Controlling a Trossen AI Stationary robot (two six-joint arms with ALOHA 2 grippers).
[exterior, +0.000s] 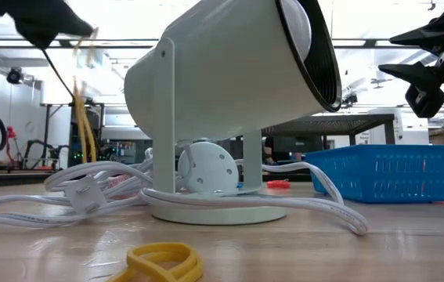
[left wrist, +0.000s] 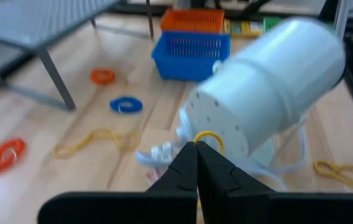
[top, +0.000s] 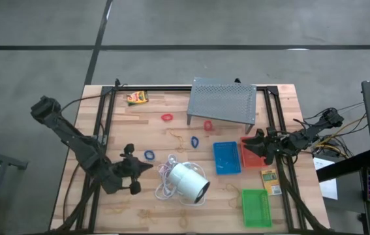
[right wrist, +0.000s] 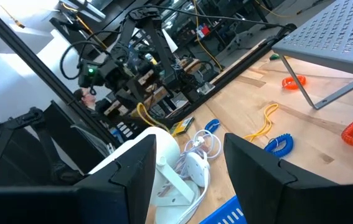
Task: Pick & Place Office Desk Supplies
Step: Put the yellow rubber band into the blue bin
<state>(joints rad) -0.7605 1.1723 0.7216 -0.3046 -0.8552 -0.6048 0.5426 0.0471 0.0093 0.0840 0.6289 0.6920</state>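
My left gripper hangs above the table's near left part, beside the white lamp, and is shut on a yellow rubber band. My right gripper waits open over the red tray, with nothing between its fingers. The blue tray and the green tray rest flat on the table. Red loops, blue loops and more rubber bands lie scattered there. One printed box lies at the far left, another at the right. My left gripper pinches the rubber band at one spot of its loop between the two shut fingertips, which slant down toward the table's right. The rest of the band hangs slack below the fingers, clear of the table.
The lamp's white cord lies coiled right beside my left gripper. A grey perforated stand takes up the far middle. Black frame rails run along both sides of the table.
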